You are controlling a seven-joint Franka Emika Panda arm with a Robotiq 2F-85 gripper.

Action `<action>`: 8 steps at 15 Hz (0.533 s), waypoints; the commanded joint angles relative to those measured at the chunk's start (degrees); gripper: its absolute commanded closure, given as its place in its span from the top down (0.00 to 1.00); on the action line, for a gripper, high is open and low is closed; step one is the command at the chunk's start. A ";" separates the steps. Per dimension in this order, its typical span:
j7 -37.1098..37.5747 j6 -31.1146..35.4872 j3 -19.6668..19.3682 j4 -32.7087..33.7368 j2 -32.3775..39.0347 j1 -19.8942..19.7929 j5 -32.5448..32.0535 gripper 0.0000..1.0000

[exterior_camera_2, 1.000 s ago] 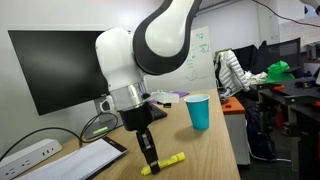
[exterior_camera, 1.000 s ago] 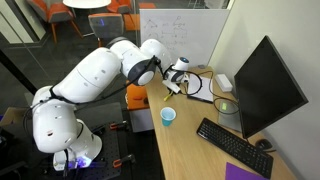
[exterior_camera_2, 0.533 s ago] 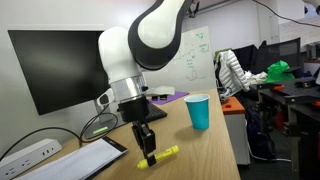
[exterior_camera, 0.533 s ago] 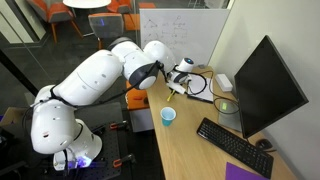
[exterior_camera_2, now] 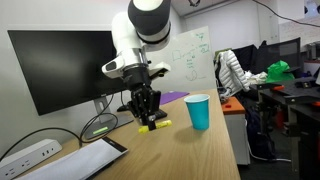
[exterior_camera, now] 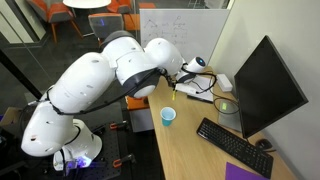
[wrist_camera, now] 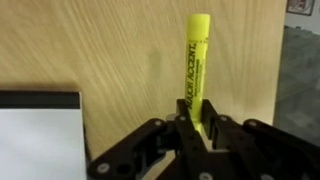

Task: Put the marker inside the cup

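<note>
The claw (exterior_camera_2: 147,117) is clamped on one end of the marker (exterior_camera_2: 160,124), held near level over the bench (exterior_camera_2: 195,152), free end toward the cup (exterior_camera_2: 198,112)

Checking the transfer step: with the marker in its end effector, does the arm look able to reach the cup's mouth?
Probably yes. The end effector grips the marker above the desk, and the cup stands upright close by, its mouth open, with nothing between them in both exterior views.

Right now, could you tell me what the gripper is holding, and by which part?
The gripper holds the yellow marker near one end; most of it sticks out.
</note>
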 commanded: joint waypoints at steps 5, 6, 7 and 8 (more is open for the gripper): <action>-33.31 -16.07 2.42 -8.51 -11.20 -9.22 15.82 0.05; -37.43 -19.36 1.55 -8.63 -12.19 -9.38 17.57 0.05; -41.52 -22.80 0.44 -8.96 -13.43 -9.35 18.94 0.05; -45.27 -26.20 -0.90 -9.00 -14.31 -8.94 19.90 0.05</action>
